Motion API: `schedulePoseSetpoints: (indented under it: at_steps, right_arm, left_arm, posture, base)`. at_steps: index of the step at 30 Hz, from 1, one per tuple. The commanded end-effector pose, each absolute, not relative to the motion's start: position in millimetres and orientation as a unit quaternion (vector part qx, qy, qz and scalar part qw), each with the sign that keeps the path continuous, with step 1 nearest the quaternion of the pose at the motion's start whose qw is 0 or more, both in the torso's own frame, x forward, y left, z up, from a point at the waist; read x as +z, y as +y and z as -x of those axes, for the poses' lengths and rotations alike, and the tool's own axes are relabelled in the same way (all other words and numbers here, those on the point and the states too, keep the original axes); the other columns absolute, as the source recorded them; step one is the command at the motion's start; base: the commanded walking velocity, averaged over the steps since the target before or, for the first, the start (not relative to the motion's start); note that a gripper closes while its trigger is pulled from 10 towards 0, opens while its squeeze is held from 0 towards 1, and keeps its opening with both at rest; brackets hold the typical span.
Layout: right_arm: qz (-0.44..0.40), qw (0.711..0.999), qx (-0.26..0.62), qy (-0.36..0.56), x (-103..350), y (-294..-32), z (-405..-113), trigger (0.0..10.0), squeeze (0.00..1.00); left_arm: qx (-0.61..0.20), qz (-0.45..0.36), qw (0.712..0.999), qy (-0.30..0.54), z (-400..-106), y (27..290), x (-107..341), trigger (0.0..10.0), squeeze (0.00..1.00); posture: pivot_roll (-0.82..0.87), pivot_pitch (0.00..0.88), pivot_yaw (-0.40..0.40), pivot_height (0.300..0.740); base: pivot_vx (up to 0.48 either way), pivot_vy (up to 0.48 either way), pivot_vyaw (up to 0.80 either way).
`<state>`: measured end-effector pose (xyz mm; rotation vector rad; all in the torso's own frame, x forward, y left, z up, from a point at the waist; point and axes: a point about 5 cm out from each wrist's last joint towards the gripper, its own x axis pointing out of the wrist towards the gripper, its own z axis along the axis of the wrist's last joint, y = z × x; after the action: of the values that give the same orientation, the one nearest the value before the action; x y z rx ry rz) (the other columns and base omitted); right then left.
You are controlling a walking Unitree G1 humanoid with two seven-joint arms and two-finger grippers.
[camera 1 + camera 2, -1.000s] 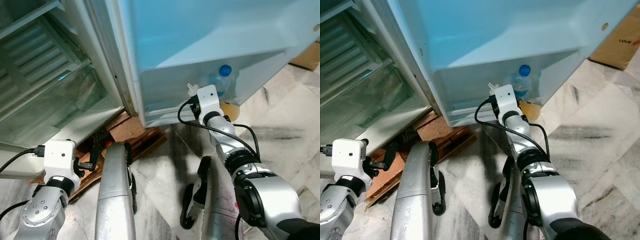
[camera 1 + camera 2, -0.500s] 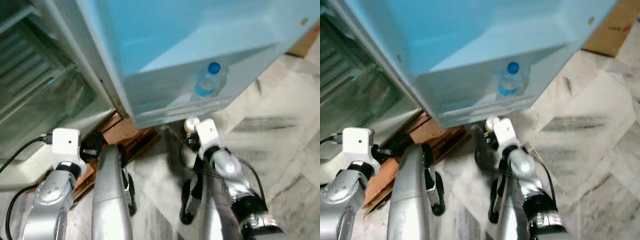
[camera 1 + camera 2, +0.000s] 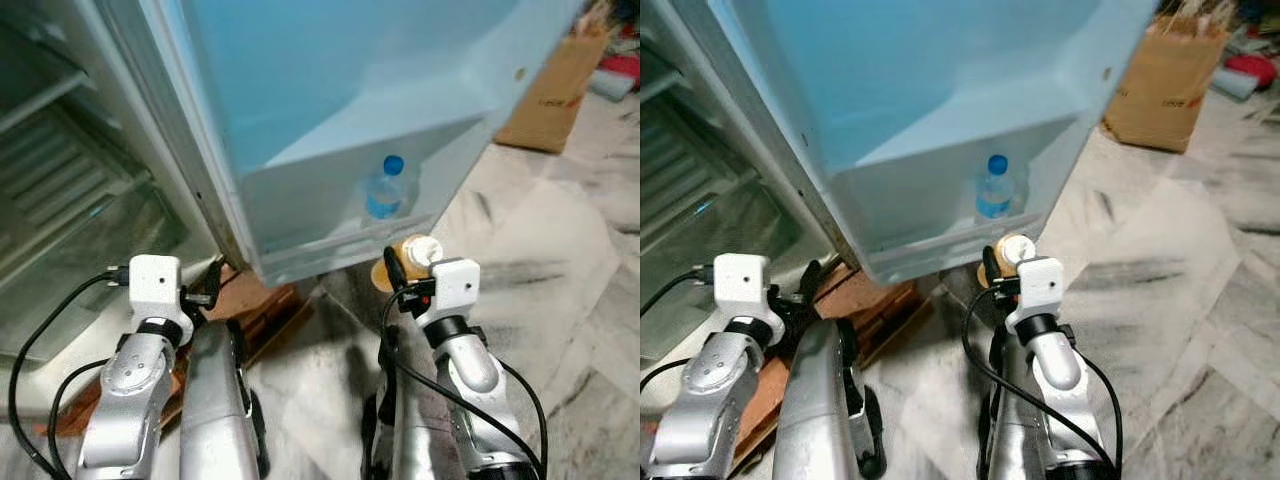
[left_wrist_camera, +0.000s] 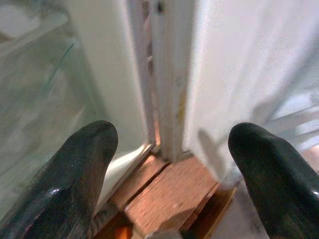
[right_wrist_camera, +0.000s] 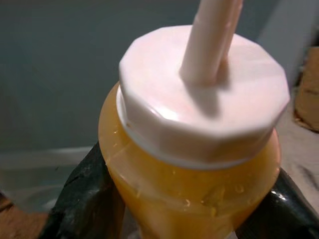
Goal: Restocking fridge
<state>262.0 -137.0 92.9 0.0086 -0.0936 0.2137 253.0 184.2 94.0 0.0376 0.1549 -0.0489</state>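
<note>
**Right gripper holding a sauce bottle in front of the open fridge door**

**Task item.** The sauce bottle (image 5: 192,149) is a clear squeeze bottle filled with a yellow-orange sauce. It has a white faceted cap with a slim nozzle rising from its centre. Small bubbles show in the sauce just under the cap. In the head views it sits at the tip of the right arm, just outside the lower door shelf (image 3: 330,200) of the fridge door (image 3: 330,80) and a little below the shelf's front wall.

**Shelf contents.** A water bottle (image 3: 384,188) with a blue cap and blue label stands upright in the door shelf.

**Limits of view.** The lower body of the sauce bottle is cut off in the right wrist view and partly hidden behind a black finger in the head views. Any label on it cannot be made out. The fridge interior (image 3: 70,190) is dim; only glass shelves are legible.

**Right gripper.** The right gripper (image 3: 1002,275) is closed around the sauce bottle, one black finger (image 5: 82,199) pressed to each side of the body below the cap.

**Left gripper.** The left gripper (image 4: 172,169) is spread wide and holds nothing. It points at the base of the fridge near the door hinge, above a wooden pallet (image 4: 169,196) on which the fridge stands.

**Surroundings.** A cardboard box (image 3: 1165,85) stands on the marble floor (image 3: 580,280), to the right of the door.
</note>
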Motion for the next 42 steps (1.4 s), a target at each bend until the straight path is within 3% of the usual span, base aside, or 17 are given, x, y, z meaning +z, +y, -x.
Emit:
schedulePoseSetpoints:
  at_steps: [1,7,21,34,42]
  right_arm:
    - [-0.016,0.995,0.092,-0.043,97,-143,-259,10.0,0.0]
    - [-0.024,0.997,0.057,-0.052,103,-154,-267,10.0,0.0]
    - [-0.022,0.997,0.061,-0.041,102,-155,-273,10.0,0.0]
    - [-0.029,0.996,0.067,-0.055,113,-152,-290,10.0,0.0]
    - [-0.034,0.996,0.072,-0.041,109,-151,-288,10.0,0.0]
  left_arm:
    - [-0.023,-0.022,0.996,0.084,-253,185,87,10.0,0.0]
    - [-0.024,-0.018,0.997,0.071,-260,182,86,10.0,0.0]
    - [-0.009,-0.038,0.997,0.063,-270,193,80,10.0,0.0]
    - [-0.016,-0.104,0.994,0.007,-295,189,98,10.0,0.0]
    - [-0.024,-0.099,0.995,0.006,-293,184,95,10.0,0.0]
  posture:
    - [0.06,0.065,0.008,0.529]
    - [0.06,0.029,0.01,0.544]
    - [0.05,0.0,-0.009,0.639]
    - [0.05,0.0,0.007,0.729]
    - [0.04,0.004,0.014,0.74]
  base:
    - [0.0,0.0,0.0]
    - [0.0,0.0,0.0]
    - [0.0,0.0,0.0]
    - [0.0,0.0,0.0]
    - [0.0,0.0,0.0]
